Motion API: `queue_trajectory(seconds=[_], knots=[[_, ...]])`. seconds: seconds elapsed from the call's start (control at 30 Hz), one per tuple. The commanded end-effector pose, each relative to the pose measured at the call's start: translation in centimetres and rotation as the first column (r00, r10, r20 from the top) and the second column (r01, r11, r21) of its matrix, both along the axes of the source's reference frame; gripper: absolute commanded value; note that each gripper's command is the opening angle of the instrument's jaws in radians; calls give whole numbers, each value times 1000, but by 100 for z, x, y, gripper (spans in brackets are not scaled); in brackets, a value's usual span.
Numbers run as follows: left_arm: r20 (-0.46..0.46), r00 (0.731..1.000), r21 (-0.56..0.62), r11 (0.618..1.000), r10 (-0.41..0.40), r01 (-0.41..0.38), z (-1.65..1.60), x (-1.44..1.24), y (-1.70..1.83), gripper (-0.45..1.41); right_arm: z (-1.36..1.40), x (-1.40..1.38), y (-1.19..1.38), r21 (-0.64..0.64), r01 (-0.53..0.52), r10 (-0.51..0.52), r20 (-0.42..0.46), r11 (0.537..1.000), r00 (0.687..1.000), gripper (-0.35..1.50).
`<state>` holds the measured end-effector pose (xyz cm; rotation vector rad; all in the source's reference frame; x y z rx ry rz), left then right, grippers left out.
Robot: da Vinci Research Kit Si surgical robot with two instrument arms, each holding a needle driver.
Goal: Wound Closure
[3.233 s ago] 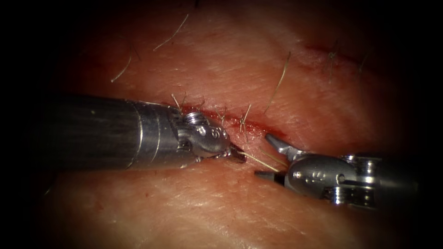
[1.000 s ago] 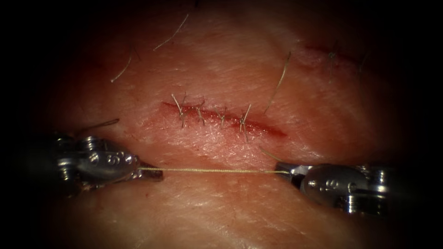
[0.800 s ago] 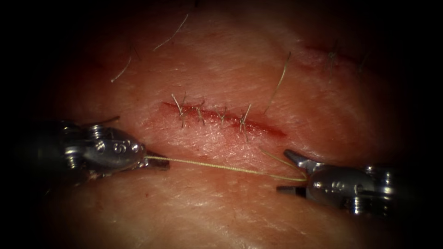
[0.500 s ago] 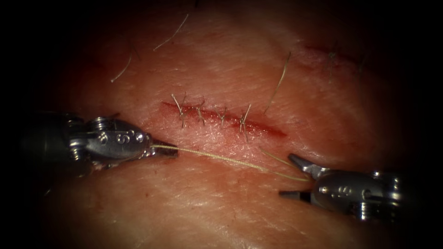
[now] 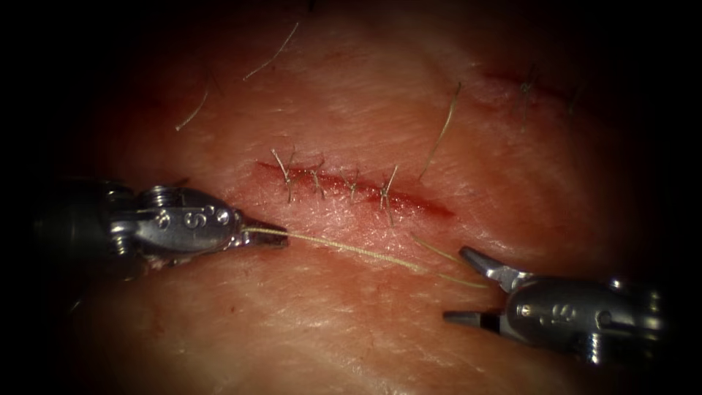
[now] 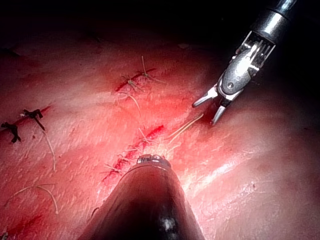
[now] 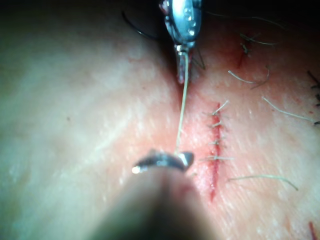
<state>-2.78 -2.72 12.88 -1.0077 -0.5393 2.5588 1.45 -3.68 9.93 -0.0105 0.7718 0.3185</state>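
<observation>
The right tool (image 5: 475,289) sits nearest, fingers open and empty. The left tool (image 5: 267,235) grips the thread (image 5: 344,249), which lies slack across the tissue (image 5: 351,336) below the stitched cut (image 5: 351,186). Risk: a hard tug could loosen a stitch.

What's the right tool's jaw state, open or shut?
Open. In the endoscope view the right tool has its two jaws spread apart with nothing gripped between them; the thread, held by the shut left tool, reaches in between the open jaws.
</observation>
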Motion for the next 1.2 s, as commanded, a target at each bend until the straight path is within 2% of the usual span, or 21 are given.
queue_trajectory(seconds=[0.03, 0.13, 0.23, 0.3, 0.43, 0.47, 0.53, 0.67, 0.77, 0.8, 0.9, 1.0, 1.2], knots=[[7, 1000, -7, 1000, 4, -4, 3, -7, -2, -45, 6, -2, 5, 9, 15, -15, -22, 1000, 1000, 143], [44, 999, -15, 1000, 18, -17, -7, -17, 0, -45, 0, -22, 18, -14, 57, -57, -34, 998, 998, 125], [85, 996, -16, 1000, 17, -16, -18, -29, 5, -45, -11, -40, 34, -6, 75, -75, -42, 997, 996, 114], [106, 994, -22, 1000, 23, -20, -28, -40, 14, -45, -20, -56, 51, 21, 103, -101, -91, 994, 991, 91], [111, 994, -21, 999, 26, -23, -36, -49, 24, -45, -22, -66, 74, 17, 98, -93, -171, 995, 981, 54], [115, 993, -17, 1000, 27, -25, -37, -51, 26, -45, -21, -66, 80, 7, 82, -80, -183, 997, 980, 39], [124, 992, -10, 1000, 26, -25, -38, -57, 30, -45, -6, -60, 91, -17, 61, -64, -210, 998, 976, -35], [158, 987, -1, 1000, 8, -8, -41, -67, 44, -45, 28, -35, 92, -8, 110, -109, -227, 994, 968, -35], [193, 981, 9, 1000, -5, 4, -43, -75, 59, -45, 58, -13, 86, -18, 145, -144, -277, 989, 950, -35], [207, 978, 11, 1000, -16, 14, -41, -78, 70, -45, 78, -2, 77, -13, 159, -156, -303, 987, 940, -35], [220, 975, 16, 1000, -28, 26, -32, -81, 84, -45, 99, 8, 63, 10, 169, -155, -336, 986, 929, -35], [218, 975, 21, 999, -39, 36, -18, -83, 97, -45, 104, 15, 51, 28, 181, -157, -378, 983, 912, -35], [209, 975, 29, 997, -74, 70, 22, -89, 116, -45, 90, 22, 42, 30, 169, -132, -493, 985, 860, -35]])
